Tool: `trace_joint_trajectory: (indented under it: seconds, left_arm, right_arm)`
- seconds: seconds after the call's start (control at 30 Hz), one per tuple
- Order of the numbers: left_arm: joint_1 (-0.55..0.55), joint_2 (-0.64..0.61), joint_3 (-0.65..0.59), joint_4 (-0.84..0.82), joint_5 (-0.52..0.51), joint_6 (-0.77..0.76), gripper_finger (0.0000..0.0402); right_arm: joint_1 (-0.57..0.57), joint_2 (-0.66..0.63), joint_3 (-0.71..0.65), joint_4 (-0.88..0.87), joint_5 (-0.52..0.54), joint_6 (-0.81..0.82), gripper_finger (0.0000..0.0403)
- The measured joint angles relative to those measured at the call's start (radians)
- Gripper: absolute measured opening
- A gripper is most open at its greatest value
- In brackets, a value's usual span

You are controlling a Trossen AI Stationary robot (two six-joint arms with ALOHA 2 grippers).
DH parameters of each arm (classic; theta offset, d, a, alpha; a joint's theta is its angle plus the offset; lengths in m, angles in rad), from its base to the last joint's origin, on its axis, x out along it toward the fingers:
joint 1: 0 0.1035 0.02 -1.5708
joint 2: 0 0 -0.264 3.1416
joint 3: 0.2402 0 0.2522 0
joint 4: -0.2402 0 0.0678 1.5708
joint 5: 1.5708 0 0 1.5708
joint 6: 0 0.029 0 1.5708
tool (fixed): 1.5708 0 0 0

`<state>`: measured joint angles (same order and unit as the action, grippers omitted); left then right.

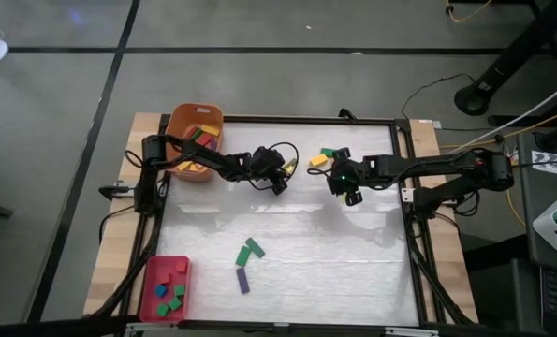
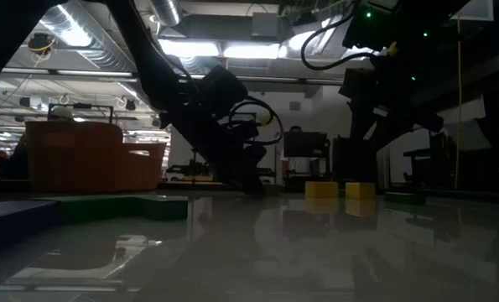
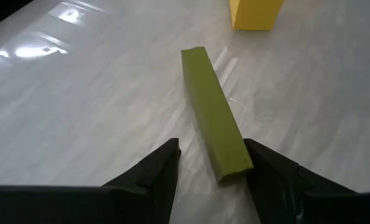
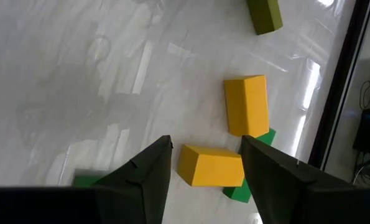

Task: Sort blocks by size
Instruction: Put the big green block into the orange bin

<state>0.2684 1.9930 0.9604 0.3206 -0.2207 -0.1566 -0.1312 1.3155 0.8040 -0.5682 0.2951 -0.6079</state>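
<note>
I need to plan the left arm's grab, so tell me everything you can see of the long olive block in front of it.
The olive block is a long, plain, matte bar with square ends. It lies flat on the glossy white table, its near end between the open fingers of the left hand, with a gap visible only on its left side. A yellow block sits beyond its far end, apart from it.

Looking straight down, you see the left tool and the right tool near each other over the far middle of the white tabletop. Between them lie small yellow and green blocks. Beside the left arm sits the orange tub. Well nearer than both tools lie green and purple bars and the red tray.
</note>
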Motion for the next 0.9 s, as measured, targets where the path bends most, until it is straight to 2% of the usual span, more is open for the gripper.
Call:
trace_joint_trajectory:
  seconds: [0.17, 0.4, 0.5, 0.63, 0.77, 0.9]
  left_arm:
    - [0.001, 0.000, 0.000, 0.001, 0.000, 0.007, 0.0146]
    - [0.001, -0.001, 0.000, 0.004, -0.002, 0.001, 0.0032]
    - [0.001, -0.009, 0.000, 0.003, -0.002, -0.010, 0.0032]
    - [0.001, -0.067, 0.000, -0.004, -0.002, 0.007, 0.0033]
    - [0.001, -0.185, 0.000, -0.036, -0.001, 0.017, 0.0033]
    - [0.001, -0.353, 0.000, -0.185, -0.005, 0.077, 0.0033]
  right_arm:
    - [0.000, 0.000, 0.000, 0.000, 0.000, 0.000, 0.0191]
    - [0.000, 0.000, 0.000, 0.000, 0.001, 0.017, 0.0191]
    - [0.000, 0.000, 0.000, 0.000, 0.019, 0.104, 0.0191]
    - [0.000, 0.000, 0.000, -0.002, 0.094, 0.282, 0.0191]
    - [0.000, 0.000, 0.000, -0.009, 0.140, 0.426, 0.0191]
    - [0.000, 0.003, 0.000, -0.009, 0.142, 0.534, 0.0191]
